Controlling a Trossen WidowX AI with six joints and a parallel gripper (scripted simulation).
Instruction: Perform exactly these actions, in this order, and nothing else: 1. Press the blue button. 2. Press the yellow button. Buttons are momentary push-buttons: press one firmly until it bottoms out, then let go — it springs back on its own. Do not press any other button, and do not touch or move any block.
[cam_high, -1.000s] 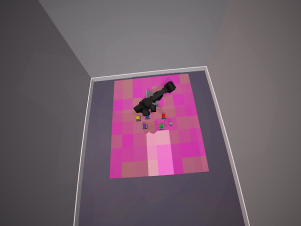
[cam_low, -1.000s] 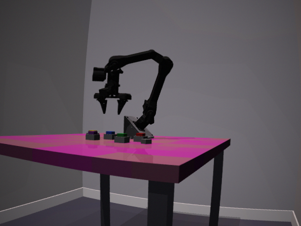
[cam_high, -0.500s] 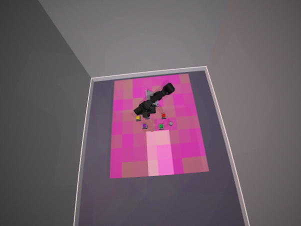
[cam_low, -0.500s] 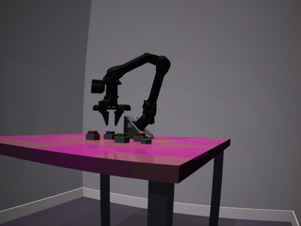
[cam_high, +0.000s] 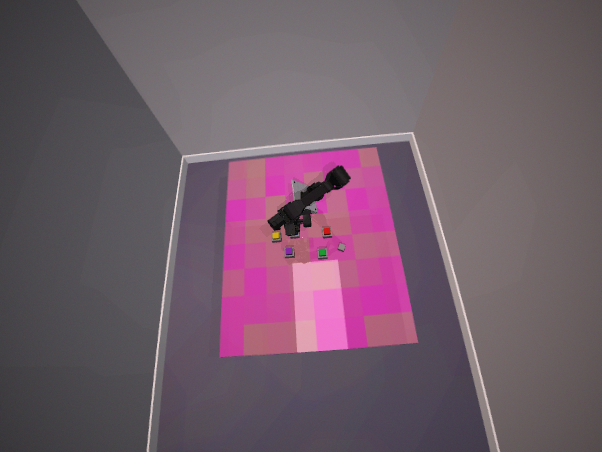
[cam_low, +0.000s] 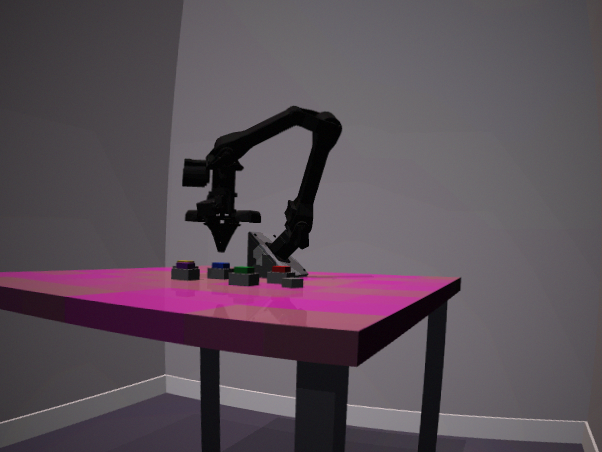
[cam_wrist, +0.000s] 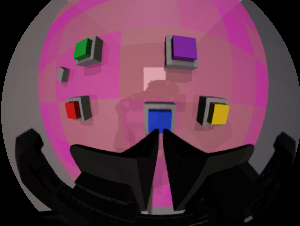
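Five buttons (cam_wrist: 159, 118), one block (cam_wrist: 64, 73)

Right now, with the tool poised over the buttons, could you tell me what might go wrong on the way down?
1. The shut black tool hangs above the square blue button, not touching it; a shallow push may fail to bottom it out.
2. The square yellow button sits right beside the blue one, so sideways drift could press it out of order.
3. The small grey block lies near the red button; a wide arm swing might nudge it.
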